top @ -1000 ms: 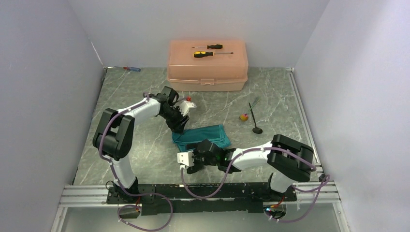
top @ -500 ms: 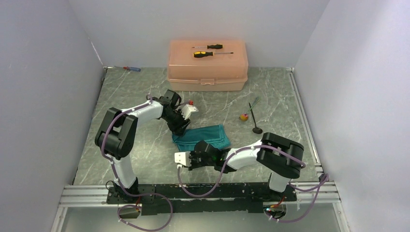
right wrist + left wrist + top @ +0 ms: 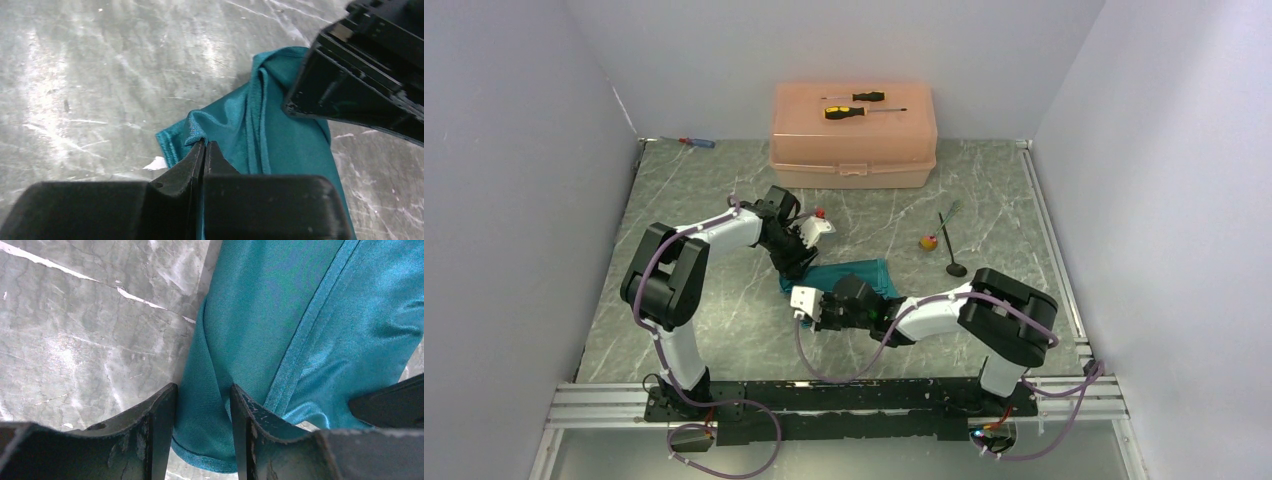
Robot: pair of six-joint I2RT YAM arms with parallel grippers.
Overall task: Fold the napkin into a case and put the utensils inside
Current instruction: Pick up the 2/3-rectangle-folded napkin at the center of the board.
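Box: a peach, translucent plastic box (image 3: 854, 165) with rounded corners stood shut at the far edge of the table, its contents not visible.
On its lid: two yellow-and-black screwdrivers (image 3: 849, 112) lay side by side, shafts pointing opposite ways.
Napkin: the teal blue-green cloth napkin (image 3: 856, 276), thin and slightly shiny with a stitched hem, lay folded into a rumpled band at the table's centre, between the two arms; nothing was tucked into it.
Right gripper: the black right gripper (image 3: 204, 146) had its fingers pressed together on the napkin's near-left edge, the fabric puckering at the tips.
Left gripper: the left gripper (image 3: 202, 390) stood over the napkin's far-left end, its scuffed black fingers partly spread with a ridge of cloth between them; whether they squeezed it could not be told.
Utensils: a slim black spoon (image 3: 948, 245) with a small round bowl lay on the bare table to the right of the napkin and apart from it, with a thin dark fork (image 3: 950, 209) at its handle end, too small to make out further.
Nearby: a small yellow-and-red round object (image 3: 929, 242) sat just left of the spoon.
Far-left corner: a small red-and-blue screwdriver (image 3: 696, 143) lay by the wall.
Surface: a grey, marble-veined tabletop (image 3: 714, 190), glossy under the lights.
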